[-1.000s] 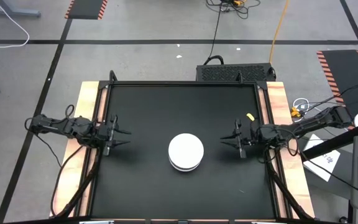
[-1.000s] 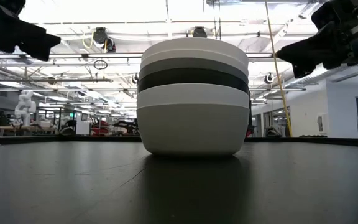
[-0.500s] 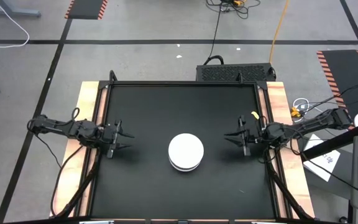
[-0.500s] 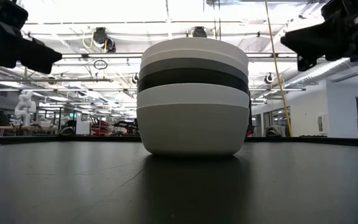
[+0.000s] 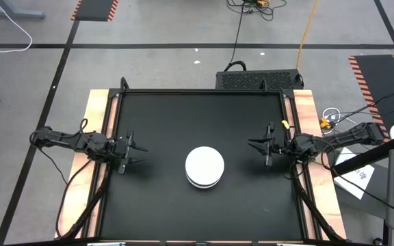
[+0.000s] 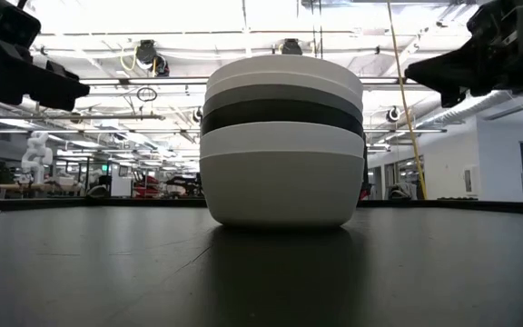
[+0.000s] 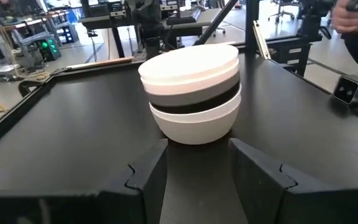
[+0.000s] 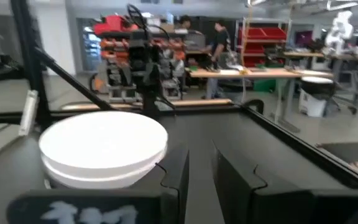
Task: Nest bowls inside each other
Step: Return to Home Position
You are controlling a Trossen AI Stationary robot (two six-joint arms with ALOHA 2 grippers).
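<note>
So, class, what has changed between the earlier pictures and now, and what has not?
The right gripper has drawn back slightly toward the table's far right, away from the stack of bowls. The left gripper shifted only a little. Both are open and empty; nothing was gripped or released. The stack stayed put.

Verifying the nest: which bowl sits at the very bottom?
The white bowl resting directly on the table; the dark bowl and grey bowl show only as rims above it.
</note>
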